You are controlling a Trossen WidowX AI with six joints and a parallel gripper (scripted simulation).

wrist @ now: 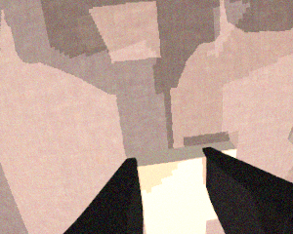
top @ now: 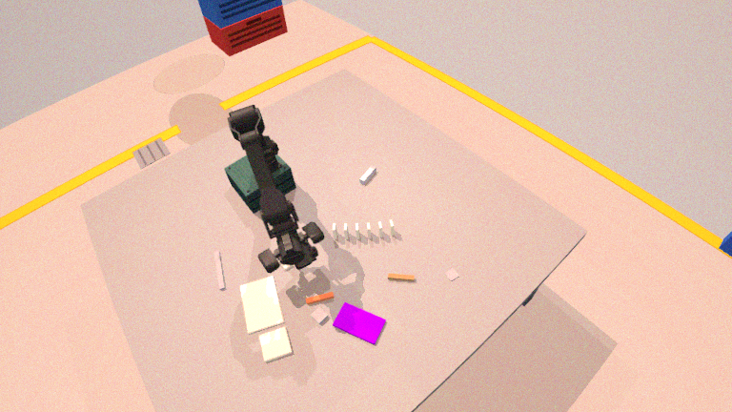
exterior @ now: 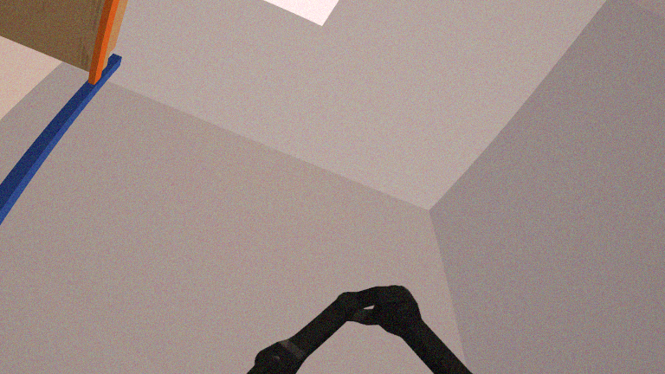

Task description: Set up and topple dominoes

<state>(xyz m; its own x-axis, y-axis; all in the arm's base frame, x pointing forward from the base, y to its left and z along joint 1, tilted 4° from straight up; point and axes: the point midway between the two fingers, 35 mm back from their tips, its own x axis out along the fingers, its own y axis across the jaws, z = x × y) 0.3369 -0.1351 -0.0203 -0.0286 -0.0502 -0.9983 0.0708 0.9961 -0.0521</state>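
Several thin cream dominoes [top: 369, 228] stand upright in an evenly spaced row, right of the gripper in the top view. My gripper [top: 292, 252] [wrist: 169, 163] points down, left of the row, and is shut on a cream domino [wrist: 176, 207] lying flat on the table. The dark fingertips are at its two long sides. A second cream domino [wrist: 228, 153] lies right beside it, mostly hidden behind the right finger. In the top view the gripper hides nearly all of this pair; only a small white piece shows under it. The exterior view shows the arm, not the fingers.
Two pale yellow slabs [top: 261, 304] [top: 275, 344], a purple slab [top: 359, 323], an orange-red bar [top: 319, 298] and a small pale block [top: 319, 315] lie near the gripper. An orange bar [top: 400, 278] lies before the row, a white block [top: 368, 175] behind it. A pale strip [top: 218, 270] lies left.
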